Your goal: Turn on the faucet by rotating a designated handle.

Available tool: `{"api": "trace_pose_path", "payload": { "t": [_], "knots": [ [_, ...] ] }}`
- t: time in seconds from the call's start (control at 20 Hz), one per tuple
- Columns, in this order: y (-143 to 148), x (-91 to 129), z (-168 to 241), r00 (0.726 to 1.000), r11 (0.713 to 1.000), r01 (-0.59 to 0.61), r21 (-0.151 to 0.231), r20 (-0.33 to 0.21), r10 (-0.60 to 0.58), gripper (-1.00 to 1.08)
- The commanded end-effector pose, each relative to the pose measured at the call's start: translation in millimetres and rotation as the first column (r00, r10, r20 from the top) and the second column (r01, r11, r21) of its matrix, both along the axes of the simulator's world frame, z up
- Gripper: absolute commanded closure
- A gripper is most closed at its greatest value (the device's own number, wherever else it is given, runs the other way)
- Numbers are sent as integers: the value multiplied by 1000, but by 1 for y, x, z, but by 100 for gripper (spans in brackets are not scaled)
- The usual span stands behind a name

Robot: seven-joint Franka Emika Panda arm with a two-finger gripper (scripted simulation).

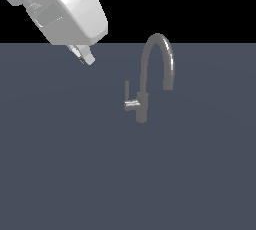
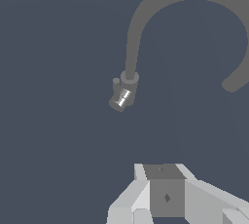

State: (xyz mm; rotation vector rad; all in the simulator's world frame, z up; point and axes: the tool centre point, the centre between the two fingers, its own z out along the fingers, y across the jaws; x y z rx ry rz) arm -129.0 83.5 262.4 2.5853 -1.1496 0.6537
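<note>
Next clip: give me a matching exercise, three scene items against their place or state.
Items:
1. dull grey gooseneck faucet
2. thin grey L-shaped handle
3. white gripper

States:
A. raised, apart from the tap, on the exterior view's left
B. rod pointing upright beside the post
C. tall arched spout, standing on the grey surface

Pairs: 1-C, 2-B, 3-A

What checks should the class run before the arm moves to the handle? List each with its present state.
1. Handle in clear view, nothing covering it: ok.
2. Gripper touching the handle: not ok; it is apart from it, off to the exterior view's left.
3. Jaws open wide enough for the lever: cannot tell.
4. Faucet upright on the surface: ok.
5. Path from gripper to handle free of other objects: ok.
</note>
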Motion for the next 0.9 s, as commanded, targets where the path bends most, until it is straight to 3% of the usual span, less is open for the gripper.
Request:
{"api": "trace_pose_path", "payload": {
  "t": [0.0,0.85],
  "knots": [
    [0,7,-7,1000,1000,27,-6,15,-27,108],
    [-8,46,-38,981,984,172,-37,94,-168,108]
  ]
}}
